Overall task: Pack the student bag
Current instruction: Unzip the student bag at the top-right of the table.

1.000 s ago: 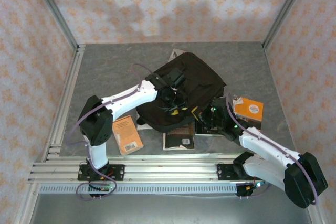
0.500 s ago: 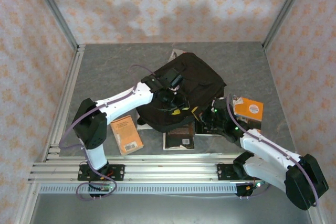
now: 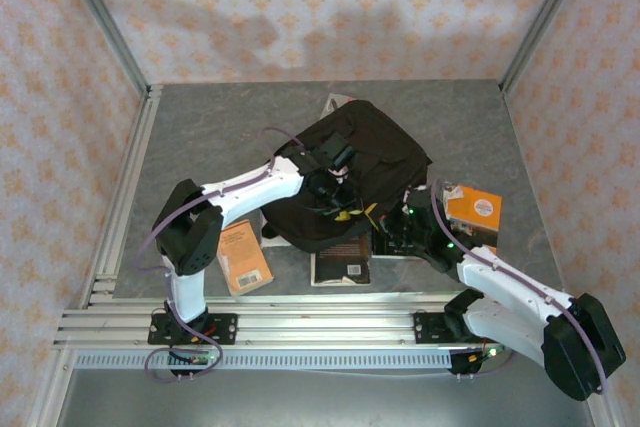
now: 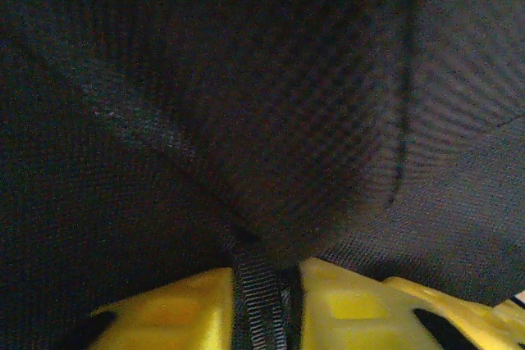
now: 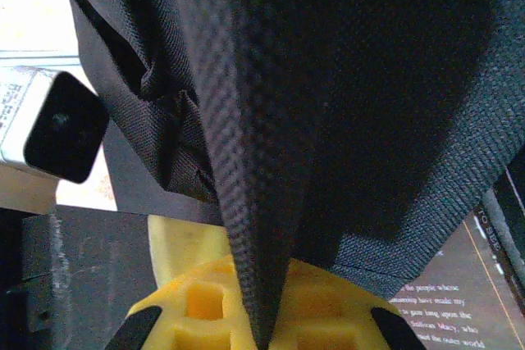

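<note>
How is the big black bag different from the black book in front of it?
The student bag is much bigger than the black book. The bag is soft and lumpy; the book is flat with straight edges. The bag's near edge seems to lie over the book's far end. Both are black and on the table.
</note>
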Controlling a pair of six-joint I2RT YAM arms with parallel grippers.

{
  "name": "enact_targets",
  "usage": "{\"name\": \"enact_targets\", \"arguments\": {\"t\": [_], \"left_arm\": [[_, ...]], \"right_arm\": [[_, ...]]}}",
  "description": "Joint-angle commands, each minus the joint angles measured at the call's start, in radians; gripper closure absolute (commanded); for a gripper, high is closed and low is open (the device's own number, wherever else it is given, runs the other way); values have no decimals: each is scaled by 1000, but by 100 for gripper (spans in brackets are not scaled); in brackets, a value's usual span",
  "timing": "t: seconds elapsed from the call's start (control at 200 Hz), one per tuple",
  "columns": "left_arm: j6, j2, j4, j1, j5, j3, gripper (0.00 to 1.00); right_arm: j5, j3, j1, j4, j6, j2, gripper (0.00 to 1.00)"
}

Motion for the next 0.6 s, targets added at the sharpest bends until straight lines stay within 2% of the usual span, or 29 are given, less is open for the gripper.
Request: {"name": "enact_targets", "arguments": {"t": [0.0, 0.15, 0.39, 0.59], "left_arm": [[31, 17, -5, -5, -11, 27, 85], [46, 0, -27, -1, -21, 33, 100], [99, -77, -126, 9, -92, 58, 100], [110, -142, -127, 9, -97, -35, 100]], "right_arm": [[33, 10, 4, 75, -18, -19, 100], [54, 30, 3, 8, -45, -27, 100], [160, 78, 3, -180, -88, -48, 100], [203, 92, 3, -212, -92, -43, 100]]}}
